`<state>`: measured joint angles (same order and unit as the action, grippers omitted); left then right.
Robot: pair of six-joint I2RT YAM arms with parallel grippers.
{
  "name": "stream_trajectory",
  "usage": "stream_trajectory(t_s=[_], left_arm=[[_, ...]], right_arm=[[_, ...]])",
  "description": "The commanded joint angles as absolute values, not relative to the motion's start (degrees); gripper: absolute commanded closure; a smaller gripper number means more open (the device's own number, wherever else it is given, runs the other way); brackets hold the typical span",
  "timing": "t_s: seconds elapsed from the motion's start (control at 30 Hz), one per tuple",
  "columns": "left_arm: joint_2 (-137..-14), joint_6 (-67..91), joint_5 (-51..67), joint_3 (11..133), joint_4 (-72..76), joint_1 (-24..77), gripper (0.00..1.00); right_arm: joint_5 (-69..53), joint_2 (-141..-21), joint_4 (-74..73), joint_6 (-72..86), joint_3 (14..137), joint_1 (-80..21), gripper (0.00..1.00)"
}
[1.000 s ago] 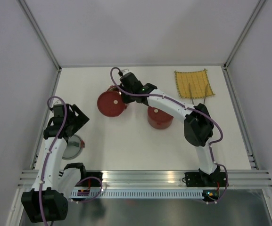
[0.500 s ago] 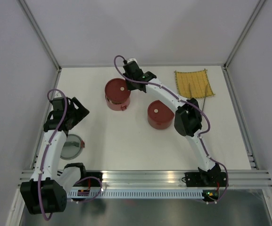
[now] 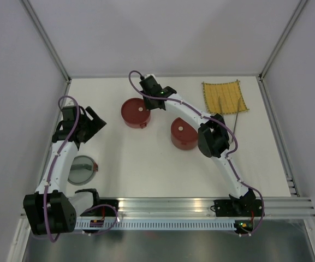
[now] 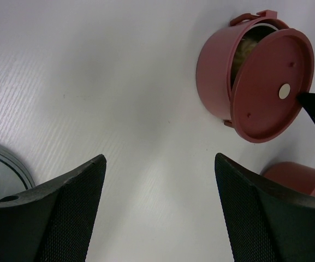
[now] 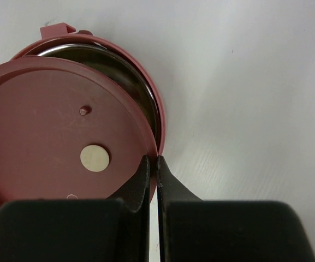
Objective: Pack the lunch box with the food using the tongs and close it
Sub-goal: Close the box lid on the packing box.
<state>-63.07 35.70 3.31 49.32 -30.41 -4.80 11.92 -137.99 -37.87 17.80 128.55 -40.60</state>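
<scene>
One lunch box bowl (image 4: 214, 68) stands at the back of the table, with pale food (image 4: 247, 48) showing inside. Its red lid (image 5: 53, 136) with a pale knob leans tilted over the steel-lined bowl rim (image 5: 149, 98), leaving a gap. My right gripper (image 5: 152, 159) is shut on the lid's edge. The lid (image 3: 136, 112) and right gripper (image 3: 148, 103) also show from above. A second red bowl (image 3: 185, 132) stands lidded at centre. The tongs (image 3: 236, 117) lie at the right. My left gripper (image 4: 160, 202) hangs open and empty over bare table, left of the bowls.
A yellow woven mat (image 3: 224, 97) lies at the back right beside the tongs. A round shiny steel disc (image 3: 81, 169) with a red clip sits near the left arm. Metal rails run along the table's side edges.
The right gripper has lowered the lid over the bowl. The left arm has swung a little toward the back.
</scene>
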Motion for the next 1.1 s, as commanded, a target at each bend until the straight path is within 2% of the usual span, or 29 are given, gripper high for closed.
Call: stream_trajectory(t_s=[0.0, 0.9, 1.0, 1.03, 1.07], left_arm=[[-64.25, 33.84, 6.59, 52.2, -27.07, -5.19, 0.15], [-70.57, 34.63, 10.46, 53.87, -22.33, -5.01, 0.18], [-72.24, 34.98, 9.85, 55.28, -20.75, -4.57, 0.19], [-72.86, 34.89, 9.15, 55.89, -20.31, -4.14, 0.19], [-74.69, 34.81, 8.36, 57.81, -20.22, -3.26, 0.19]], right_arm=[[11.95, -139.04, -36.91, 18.98, 132.8, -39.9, 1.0], [13.45, -142.91, -32.26, 22.33, 133.59, -39.55, 0.98], [11.79, -143.0, -33.66, 21.19, 133.86, -39.55, 0.84], [11.17, -142.74, -34.1, 20.92, 133.86, -39.55, 0.73], [10.81, -142.47, -34.88, 20.48, 133.86, -39.55, 0.69]])
